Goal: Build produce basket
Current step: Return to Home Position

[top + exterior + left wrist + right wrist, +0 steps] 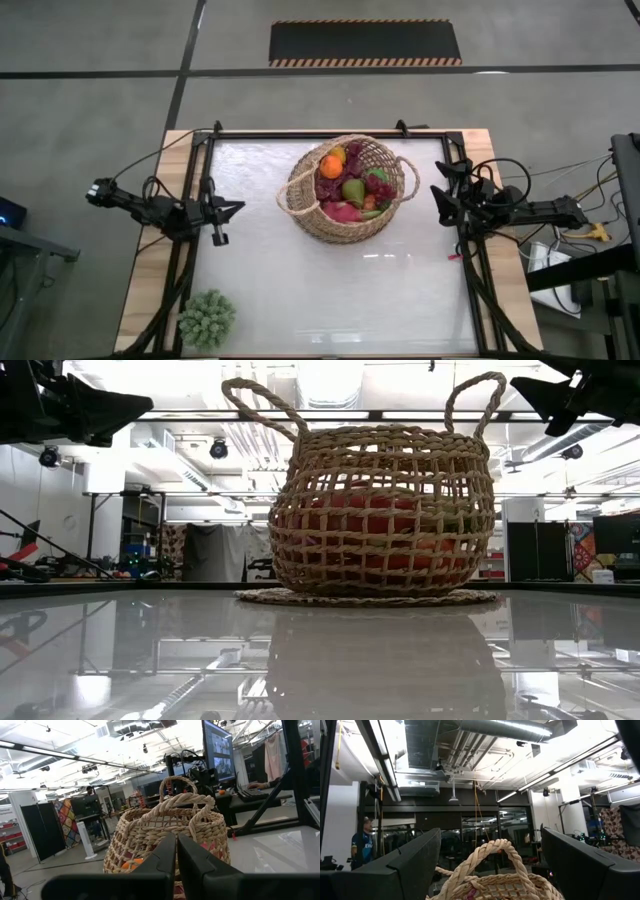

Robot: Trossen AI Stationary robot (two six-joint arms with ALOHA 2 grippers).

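The overhead camera gives me what no other does. The basket (300, 205) stands on the counter (300, 290), a little toward 12 o'clock from its middle, with the produce (350, 188) piled inside. An orange (330, 166) lies by the 10 o'clock rim, a green pear (353, 190) sits at the centre, purple grapes (327, 186) lie beside the pear, and something red is at 6 o'clock. A spiky green plant (207, 318) sits in the counter's 7 o'clock corner.

The level camera hides that sorting. Through the weave I make out only red and orange patches, but it does show the basket flat on the counter with both loop handles upright.

The left end effector (226, 210) hangs at the basket's 9 o'clock, well apart from it. Its wrist camera shows the fingers (197, 865) drawn almost together with only a thin slit between them, gripping nothing, and the basket ahead.

The right end effector (440, 192) is at the basket's 3 o'clock, near the handle on that side but clear of it. Its fingers (415, 862) are spread wide and empty, and a basket handle shows between them farther off.

Beyond the counter, the left wrist camera catches a monitor (220, 750) whose text is too small for me to read. The right wrist camera shows a person (366, 842) standing far off.
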